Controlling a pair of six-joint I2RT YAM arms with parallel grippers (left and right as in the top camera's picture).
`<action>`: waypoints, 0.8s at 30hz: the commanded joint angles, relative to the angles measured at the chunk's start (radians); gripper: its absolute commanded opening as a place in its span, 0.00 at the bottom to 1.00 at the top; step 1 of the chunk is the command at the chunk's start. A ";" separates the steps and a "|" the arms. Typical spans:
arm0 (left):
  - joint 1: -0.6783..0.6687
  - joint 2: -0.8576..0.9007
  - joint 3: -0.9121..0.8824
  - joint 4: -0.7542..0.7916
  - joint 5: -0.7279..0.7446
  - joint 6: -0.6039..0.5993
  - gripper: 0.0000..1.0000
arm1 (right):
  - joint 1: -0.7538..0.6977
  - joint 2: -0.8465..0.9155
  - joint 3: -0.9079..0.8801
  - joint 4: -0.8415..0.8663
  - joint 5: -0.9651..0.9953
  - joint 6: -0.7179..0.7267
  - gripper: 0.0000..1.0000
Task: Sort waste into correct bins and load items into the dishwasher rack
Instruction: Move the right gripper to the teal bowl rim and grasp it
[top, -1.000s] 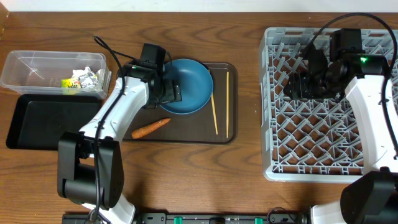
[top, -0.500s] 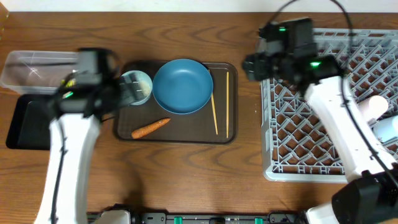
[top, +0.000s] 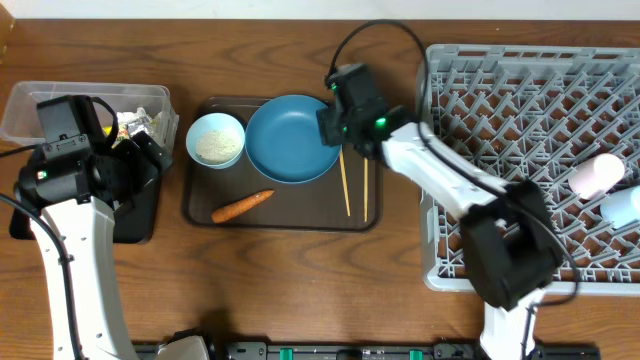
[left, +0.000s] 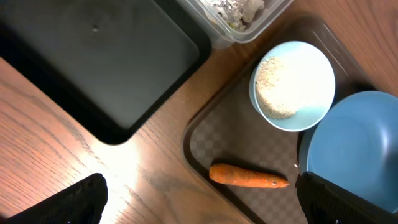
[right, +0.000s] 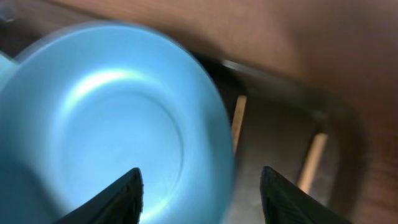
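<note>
The large dark blue bowl (top: 293, 138) sits on the brown serving tray (top: 290, 215). My right gripper (top: 332, 124) hangs over the bowl's right rim, open. In the right wrist view one fingertip (right: 124, 193) is inside the bowl (right: 118, 118) and the other is outside the rim. Two chopsticks (top: 346, 182) lie just right of the bowl. The small light blue bowl (top: 215, 140) holds rice, and the carrot (top: 242, 205) lies below it. My left gripper (top: 140, 165) is wide open and empty over the black tray (top: 45, 200). The left wrist view shows the carrot (left: 247, 176) between its fingers.
The clear tub (top: 60, 105) at the far left holds the wrapper (top: 135, 125) and tissue. The grey rack (top: 520, 150) fills the right side, with a pink cup (top: 600, 172) and a light blue cup (top: 625, 205) lying at its right edge.
My right arm swung from the rack over to the large bowl's rim. My left arm drew back left from the bowl to above the black tray, uncovering the rice bowl.
</note>
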 joint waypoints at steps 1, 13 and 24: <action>0.004 0.005 -0.008 -0.004 0.003 -0.015 0.99 | 0.016 0.045 0.011 0.014 0.069 0.090 0.58; 0.004 0.005 -0.008 -0.004 0.003 -0.015 0.99 | 0.018 0.098 0.011 0.010 0.070 0.115 0.13; 0.004 0.005 -0.008 -0.004 0.003 -0.015 0.99 | 0.018 0.098 0.008 -0.018 0.094 0.172 0.01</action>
